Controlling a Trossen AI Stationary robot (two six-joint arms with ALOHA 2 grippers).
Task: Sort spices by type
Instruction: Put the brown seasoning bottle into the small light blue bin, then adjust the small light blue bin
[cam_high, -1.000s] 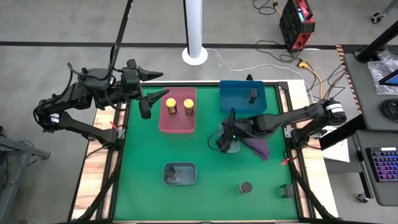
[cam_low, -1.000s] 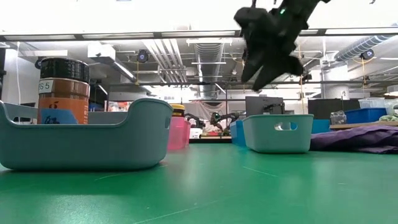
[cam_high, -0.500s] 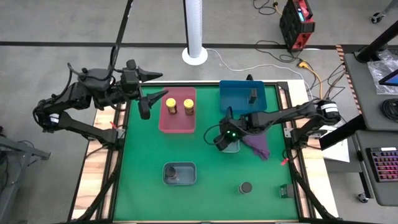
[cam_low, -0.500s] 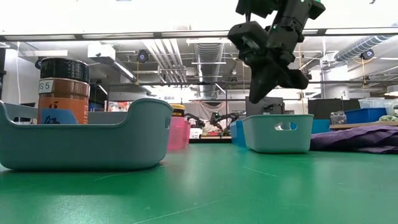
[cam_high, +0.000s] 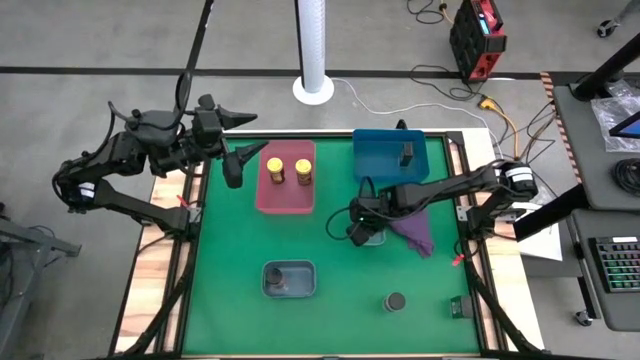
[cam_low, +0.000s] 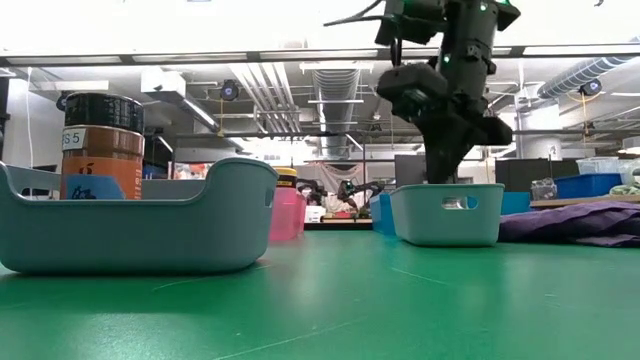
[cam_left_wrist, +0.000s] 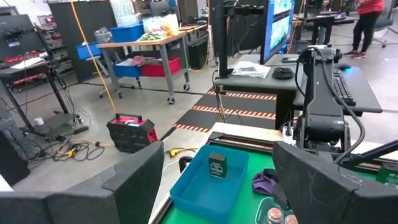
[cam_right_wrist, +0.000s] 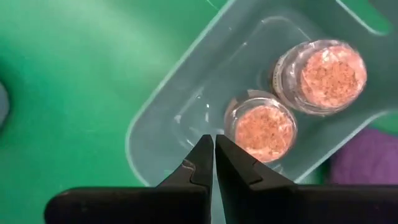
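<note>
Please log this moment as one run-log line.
right gripper: fingers shut, empty, above small grey tray | two pinkish jars inside | left gripper: waiting beside pink tray

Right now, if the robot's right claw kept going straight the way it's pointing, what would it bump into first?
Probably the floor of the small grey tray. The right gripper, fingers shut, points down into it, just beside the nearer pinkish-tan jar. Depth is hard to judge, so it might graze that jar.

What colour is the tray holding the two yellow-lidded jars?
Pink; the tray with both yellow-lidded jars shows best in the high view.
</note>
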